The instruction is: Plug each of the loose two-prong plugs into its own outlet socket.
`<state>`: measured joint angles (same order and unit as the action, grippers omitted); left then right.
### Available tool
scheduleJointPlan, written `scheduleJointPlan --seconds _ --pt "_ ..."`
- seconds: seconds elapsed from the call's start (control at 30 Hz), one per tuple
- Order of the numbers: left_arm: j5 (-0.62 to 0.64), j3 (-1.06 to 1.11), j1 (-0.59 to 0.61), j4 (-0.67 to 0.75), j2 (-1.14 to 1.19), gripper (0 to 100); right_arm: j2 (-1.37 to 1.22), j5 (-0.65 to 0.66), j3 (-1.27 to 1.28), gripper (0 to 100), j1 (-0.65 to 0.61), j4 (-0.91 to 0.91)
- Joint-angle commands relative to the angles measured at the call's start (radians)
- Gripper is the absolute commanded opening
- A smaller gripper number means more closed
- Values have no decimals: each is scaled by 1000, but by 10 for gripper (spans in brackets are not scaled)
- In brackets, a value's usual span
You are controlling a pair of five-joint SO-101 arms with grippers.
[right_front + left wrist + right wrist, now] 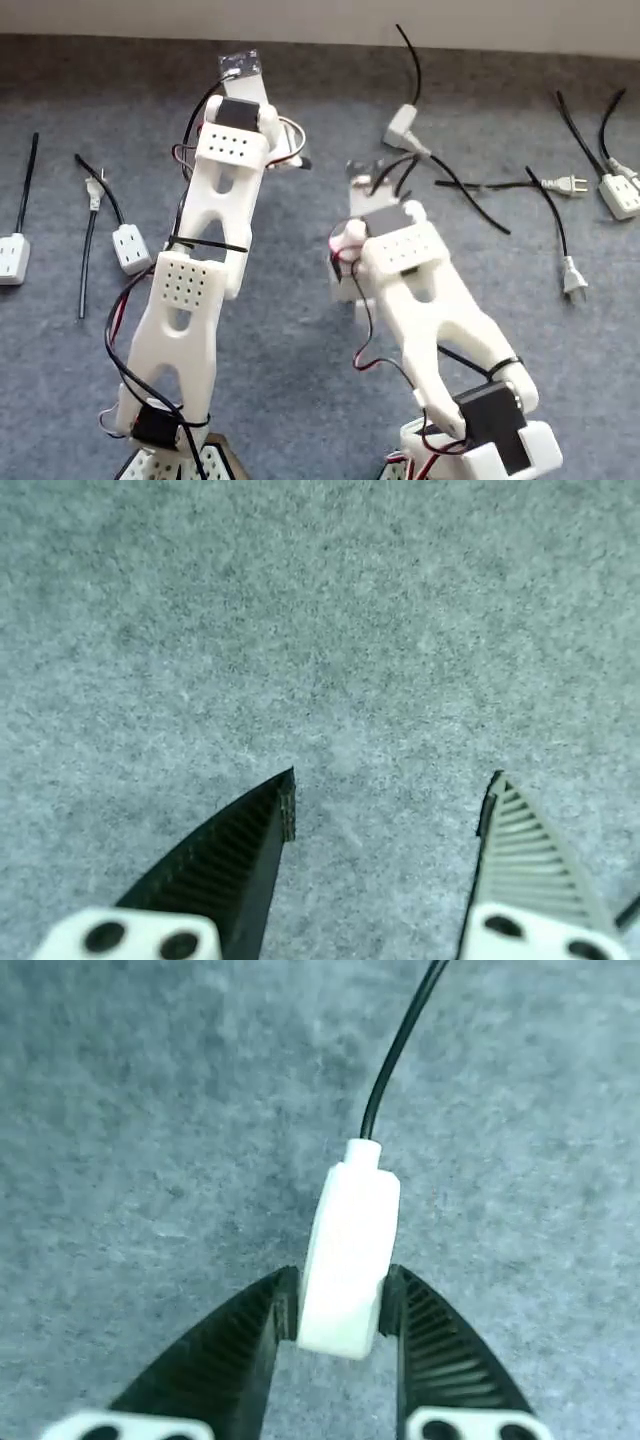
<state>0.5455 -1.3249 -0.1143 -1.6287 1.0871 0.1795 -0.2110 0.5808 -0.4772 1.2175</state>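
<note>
My right gripper (340, 1290) is shut on a white plastic socket block (350, 1230) whose black cord (400, 1050) runs away over the grey carpet. In the high view that gripper (360, 178) sits mid-table, with black cords beside it. My left gripper (390, 795) is open over bare carpet with nothing between its fingers; in the high view it (240, 68) is at the far edge of the carpet. A white socket (403, 128) lies just beyond the right gripper. Loose two-prong plugs lie at the left (93, 190) and at the right (570, 185), (573, 275).
Two white sockets (12, 255), (130, 248) lie at the left with their cords. Another white socket (620, 195) is at the right edge. Black cords cross the carpet right of centre. Bare carpet lies between the two arms and in front of them.
</note>
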Motion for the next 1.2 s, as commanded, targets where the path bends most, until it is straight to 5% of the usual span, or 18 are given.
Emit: scheduleJointPlan --seconds 0.0,0.17,0.5,0.63,0.83,1.17 --pt "9 -71 12 6 -10 299 45 21 163 165 -28 -216" --pt "9 -81 12 -8 -10 299 56 26 211 310 -30 -295" --pt "9 -76 5 -5 -8 299 54 74 -124 314 -22 -12" --pt "9 -76 5 -3 -7 299 54 153 -179 314 76 70" --pt "9 -76 4 -3 -7 299 44 239 -22 314 251 -79" --pt "9 -76 4 -3 -7 299 53 239 194 314 113 -239"
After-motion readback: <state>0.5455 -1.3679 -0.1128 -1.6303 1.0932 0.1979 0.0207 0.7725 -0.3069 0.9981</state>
